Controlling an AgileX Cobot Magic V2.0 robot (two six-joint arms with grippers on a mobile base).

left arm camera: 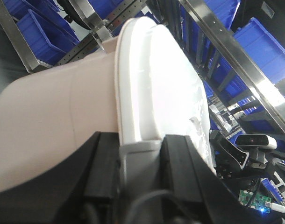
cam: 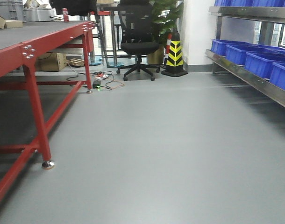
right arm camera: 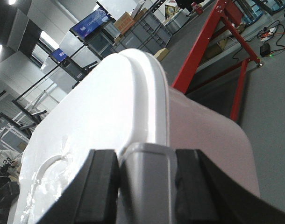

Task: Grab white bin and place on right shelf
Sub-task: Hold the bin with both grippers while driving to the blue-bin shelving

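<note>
The white bin fills both wrist views: pale pinkish body [left arm camera: 49,107] [right arm camera: 208,140] and white translucent lid [left arm camera: 166,79] [right arm camera: 91,126]. My left gripper [left arm camera: 140,161] is shut on a grey latch [left arm camera: 141,154] at one end of the bin, at the lid's rim. My right gripper [right arm camera: 146,179] is shut on the grey latch [right arm camera: 146,163] at the other end. The bin and both grippers are out of the front view. The right shelf [cam: 249,77], shiny steel, runs along the right side; its rails and perforated uprights show behind the bin [left arm camera: 254,81].
Blue open bins [cam: 261,59] sit on the steel shelf. A red-framed table [cam: 37,46] with a dark top stands at the left and shows in the right wrist view [right arm camera: 212,44]. An office chair [cam: 138,44], a striped cone [cam: 174,53] and floor cables [cam: 103,77] are at the back.
</note>
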